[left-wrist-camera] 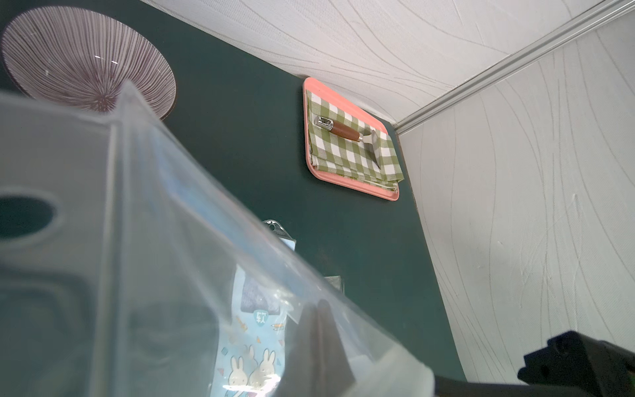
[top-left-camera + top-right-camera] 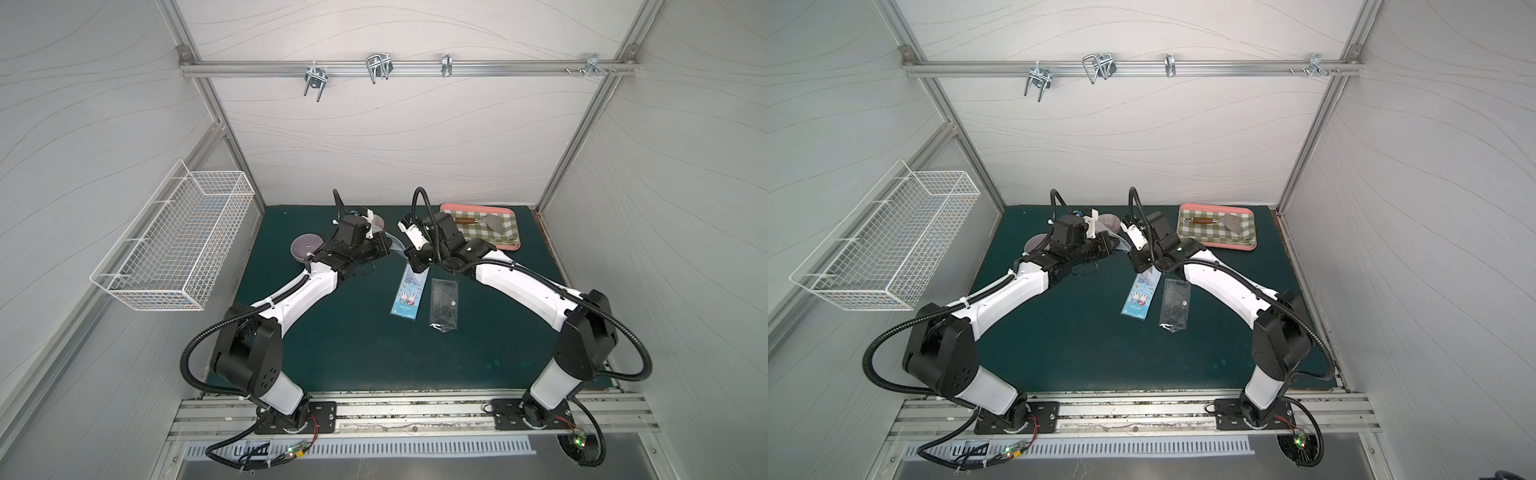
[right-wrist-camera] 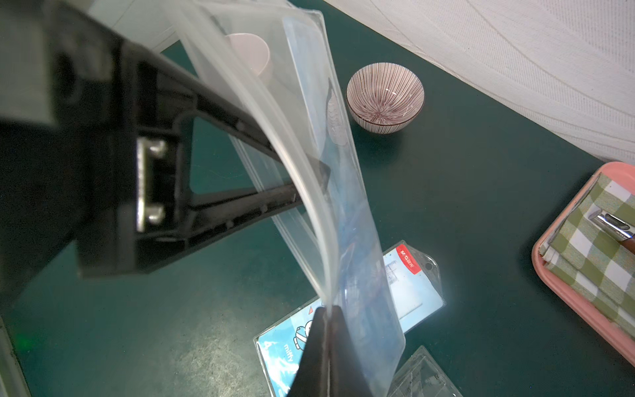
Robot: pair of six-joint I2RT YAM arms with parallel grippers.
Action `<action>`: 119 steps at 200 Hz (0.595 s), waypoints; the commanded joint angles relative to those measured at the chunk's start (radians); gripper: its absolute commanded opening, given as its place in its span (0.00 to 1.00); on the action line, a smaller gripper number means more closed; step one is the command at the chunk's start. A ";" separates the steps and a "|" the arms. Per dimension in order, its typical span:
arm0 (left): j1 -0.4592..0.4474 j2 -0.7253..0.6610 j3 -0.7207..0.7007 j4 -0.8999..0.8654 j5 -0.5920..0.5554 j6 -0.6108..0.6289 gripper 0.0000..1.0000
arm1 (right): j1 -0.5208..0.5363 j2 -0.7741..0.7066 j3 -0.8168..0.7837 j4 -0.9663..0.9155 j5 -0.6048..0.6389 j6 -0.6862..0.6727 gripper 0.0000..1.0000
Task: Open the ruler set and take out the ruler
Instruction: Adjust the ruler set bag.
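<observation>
While both arms are holding the pouch (image 3: 261, 89) up over the green mat (image 2: 332, 353), the biggest risk is looking like a slip. The left gripper (image 3: 321, 173) is clamping one limp flap and the right gripper (image 3: 325, 318) is pinching the opposite edge. That film is thin and glossy, so pulling the two apart could be tugging it out of either pinch and dropping the lot. A smaller worry is that one pinch may be catching both layers, which would be keeping the mouth shut however hard the arms are pulling. Smaller again, the bluish ruler (image 3: 357, 240) that seems to be sitting inside could be sliding out unguided, since neither gripper is holding it. It would be falling onto the card (image 2: 409, 297) or the clear plastic piece (image 2: 444, 305) lying just beside it.

The wire basket (image 2: 137, 257) on the side wall is showing nothing inside. The pink tray (image 1: 305, 130) is carrying a folded checked cloth (image 1: 347, 154) with a brown-handled scraper (image 1: 345, 130) lying on top. The pouch is holding only that bluish strip, as far as I can tell through the glare. The striped bowl (image 3: 385, 92) is sitting empty, and the pale bowl (image 2: 303, 245) is showing nothing either.
</observation>
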 commanded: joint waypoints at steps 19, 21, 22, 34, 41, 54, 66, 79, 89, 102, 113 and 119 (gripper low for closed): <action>-0.004 -0.003 0.007 0.027 0.015 0.001 0.00 | 0.002 -0.005 0.005 0.027 -0.009 0.002 0.00; -0.004 -0.003 0.008 0.028 0.015 0.001 0.00 | 0.002 -0.006 0.005 0.027 -0.011 0.003 0.00; -0.004 -0.003 0.008 0.028 0.015 0.001 0.00 | 0.001 -0.007 0.005 0.027 -0.012 0.003 0.00; -0.004 -0.006 0.009 0.024 0.017 0.000 0.00 | -0.002 -0.007 0.004 0.029 -0.020 0.008 0.00; -0.004 -0.007 0.010 0.021 0.020 0.000 0.00 | -0.003 -0.007 0.004 0.032 -0.023 0.009 0.00; -0.004 -0.008 0.014 0.015 0.023 0.000 0.00 | -0.006 -0.006 0.005 0.035 -0.029 0.013 0.03; -0.004 -0.008 0.015 0.011 0.024 -0.001 0.00 | -0.008 -0.005 0.007 0.039 -0.039 0.015 0.09; -0.004 -0.010 0.016 0.011 0.026 -0.002 0.00 | -0.008 -0.002 0.011 0.043 -0.041 0.017 0.17; -0.004 -0.008 0.019 0.011 0.026 -0.003 0.00 | -0.008 0.002 0.015 0.045 -0.044 0.017 0.22; -0.004 -0.008 0.019 0.010 0.026 -0.004 0.00 | -0.008 0.009 0.022 0.044 -0.050 0.017 0.28; -0.004 -0.007 0.019 0.013 0.027 -0.008 0.00 | -0.008 0.015 0.029 0.046 -0.055 0.018 0.30; -0.004 -0.008 0.021 0.012 0.028 -0.009 0.00 | -0.008 0.019 0.032 0.046 -0.058 0.019 0.31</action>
